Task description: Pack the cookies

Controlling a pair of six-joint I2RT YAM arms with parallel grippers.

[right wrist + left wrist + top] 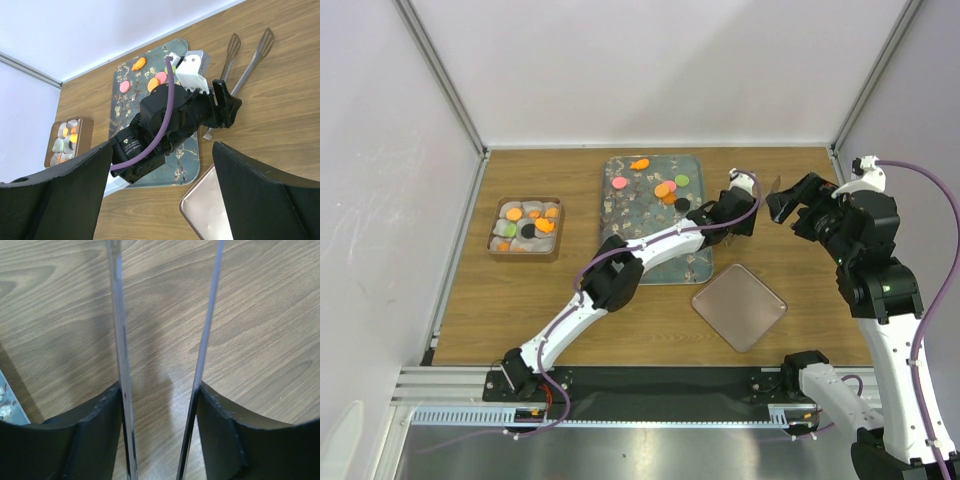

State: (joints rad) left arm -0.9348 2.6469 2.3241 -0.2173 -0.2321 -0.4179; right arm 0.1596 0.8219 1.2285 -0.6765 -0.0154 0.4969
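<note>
Several hazards come with this layout. On the tabletop [520,300] the floral tray [618,215] lies partly under the left arm's forearm, so a low swing toward the cookies [665,188] could sweep some off it. The box [491,230] stands well apart to the left, which I judge a long carry for a thin piece. The right gripper [161,150], spread wide and empty, hovers near the left one, so a knock between them seems possible. The left gripper [159,390] stands about half open with the tongs [265,40] sprung against both fingers [95,430], their tips over bare wood beside the tray. Opened much wider, it might let them slip. The cookies are flat, smooth discs in orange, green, pink and black, plus an orange fish shape [640,164]. They lie loose and flush on the tray's far half, so tong tips may skid them rather than lift them. More sit in the box's cups [506,228].
</note>
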